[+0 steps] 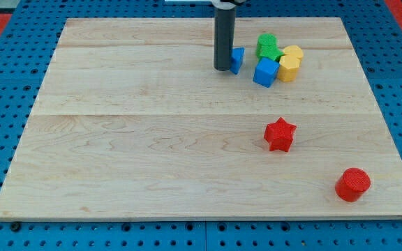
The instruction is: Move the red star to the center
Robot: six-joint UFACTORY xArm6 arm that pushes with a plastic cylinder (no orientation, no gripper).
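Observation:
The red star (280, 134) lies on the wooden board (131, 139), right of the board's middle and a little below it. My tip (222, 69) rests on the board near the view's top, just left of a small blue block (237, 60) that the rod partly hides. The tip is well above and to the left of the red star, not touching it.
A cluster sits at the view's top right: a green block (268, 47), a blue cube (265, 72) and a yellow block (290, 63). A red cylinder (353, 185) stands near the bottom right corner. Blue pegboard surrounds the board.

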